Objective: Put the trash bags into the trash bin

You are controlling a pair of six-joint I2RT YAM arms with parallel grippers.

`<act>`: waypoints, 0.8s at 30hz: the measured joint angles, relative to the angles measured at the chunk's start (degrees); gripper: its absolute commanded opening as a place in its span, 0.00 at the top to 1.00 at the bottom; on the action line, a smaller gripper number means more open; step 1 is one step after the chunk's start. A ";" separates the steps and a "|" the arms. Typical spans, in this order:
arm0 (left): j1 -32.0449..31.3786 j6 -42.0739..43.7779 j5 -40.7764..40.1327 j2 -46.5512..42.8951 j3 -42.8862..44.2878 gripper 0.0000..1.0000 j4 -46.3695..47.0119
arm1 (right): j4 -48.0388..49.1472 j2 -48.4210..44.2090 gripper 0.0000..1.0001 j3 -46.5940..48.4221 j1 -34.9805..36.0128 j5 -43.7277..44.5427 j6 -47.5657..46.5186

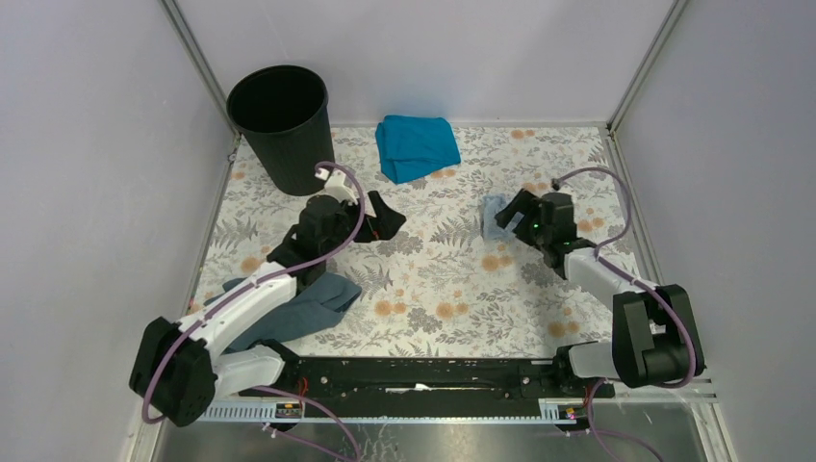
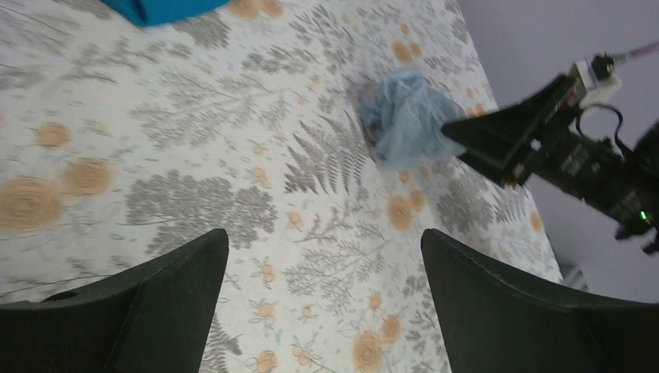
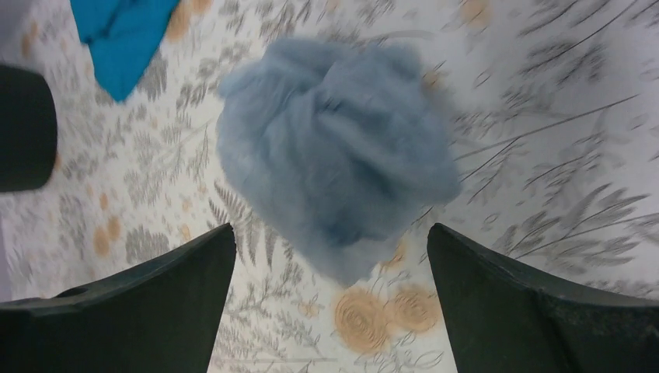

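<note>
While the right end effector (image 3: 328, 231) hovers, released and empty, at the crumpled trash bag (image 3: 334, 148) on the counter (image 3: 544, 116), step is approach. Next, likely: lower, clench the film, carry to the far-left trash bin (image 1: 281, 125).

The black round plastic bin (image 1: 279, 125) stands in the far left corner of the surface (image 1: 433, 279). The folded teal cloth (image 1: 416, 146) lies right of it, the crumpled pale blue-grey plastic bag (image 1: 493, 221) mid-right, and the dark slate-grey cloth (image 1: 313, 303) near left.
</note>
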 measured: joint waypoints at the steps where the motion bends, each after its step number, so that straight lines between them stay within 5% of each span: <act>1: -0.07 -0.79 1.57 0.98 -0.52 0.01 1.88 | 0.61 0.33 0.00 -0.02 -1.77 -0.83 0.39; 8: -2.14 -3.96 8.61 5.57 -4.44 0.01 9.92 | -2.99 5.25 0.03 7.67 -8.02 -3.54 -2.93; 16: -3.74 -4.00 9.49 6.21 -4.44 0.01 11.43 | -6.12 15.82 0.42 17.11 -7.56 -14.88 -6.97; 24: -3.96 -1.95 6.99 5.46 -4.44 0.01 8.28 | -6.21 13.35 0.35 11.98 5.55 -25.94 -7.37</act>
